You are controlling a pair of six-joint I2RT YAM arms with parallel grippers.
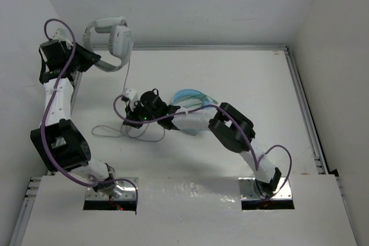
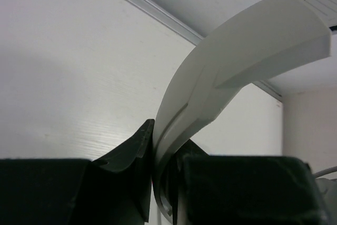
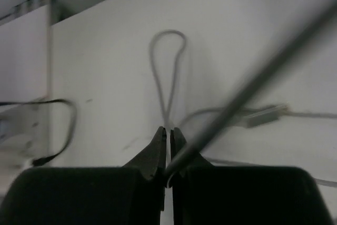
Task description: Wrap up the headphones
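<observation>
The white-and-grey headphones [image 1: 110, 41] hang in the air at the far left, near the back wall. My left gripper [image 1: 91, 60] is shut on their grey headband [image 2: 210, 82], which curves up and right in the left wrist view. Their thin whitish cable [image 1: 125, 79] drops to the table and lies in loose loops [image 1: 124, 133]. My right gripper [image 1: 131, 99] sits over the table's left part, shut on the cable [image 3: 253, 88], which runs up and right from the jaws [image 3: 168, 135]. A cable loop [image 3: 167, 56] and the plug [image 3: 266, 114] lie on the table beyond.
Light blue headphones [image 1: 193, 99] lie on the table under my right arm. A metal rail [image 1: 305, 108] runs along the table's right edge. A black wire [image 3: 52, 130] shows at the left of the right wrist view.
</observation>
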